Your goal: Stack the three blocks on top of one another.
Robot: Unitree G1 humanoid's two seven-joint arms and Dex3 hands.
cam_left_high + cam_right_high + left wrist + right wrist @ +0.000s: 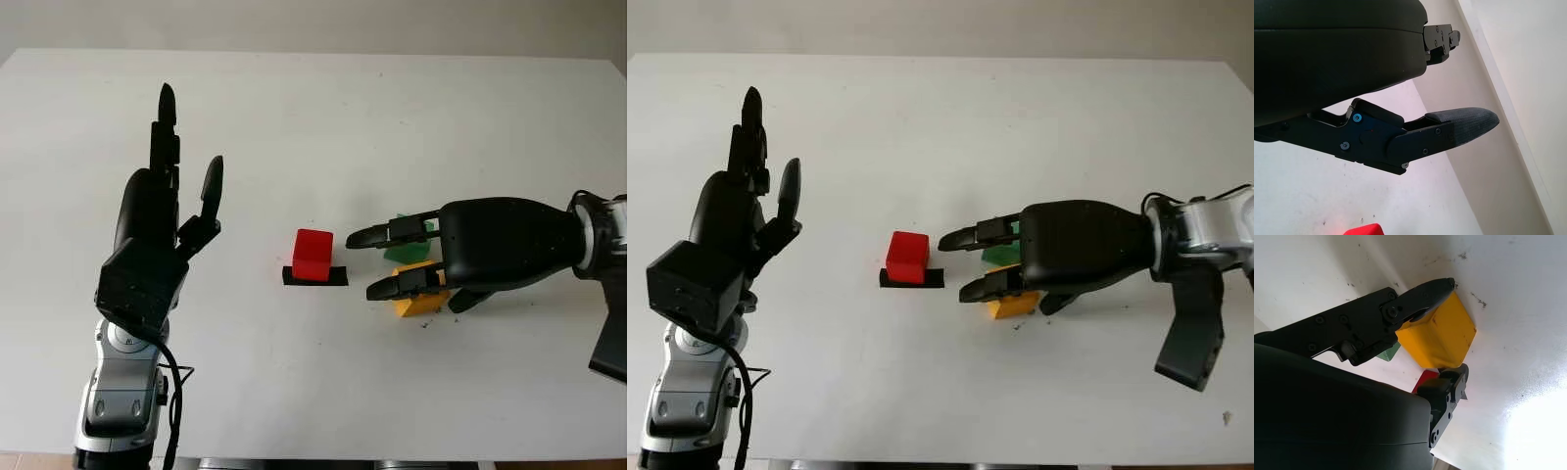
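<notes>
Your right hand (411,262) hovers over the yellow block (1437,335), fingers grazing it without a firm grip; the green block (407,251) sits at its 12 o'clock. The red block (313,255) stands squarely on a black strip (314,278) at the hand's 9 o'clock, while your left hand (157,230) is raised and released.

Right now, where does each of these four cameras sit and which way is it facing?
Left eye view: on the head, looking down at the white table; red block centre, left hand raised, open.
Right eye view: beside it, same scene; right hand over the green block and yellow block.
Left wrist view: at the left hand, facing table edge and wall.
Right wrist view: at the right hand, facing the yellow block between its fingers.
Both wrist views show the red block.
</notes>
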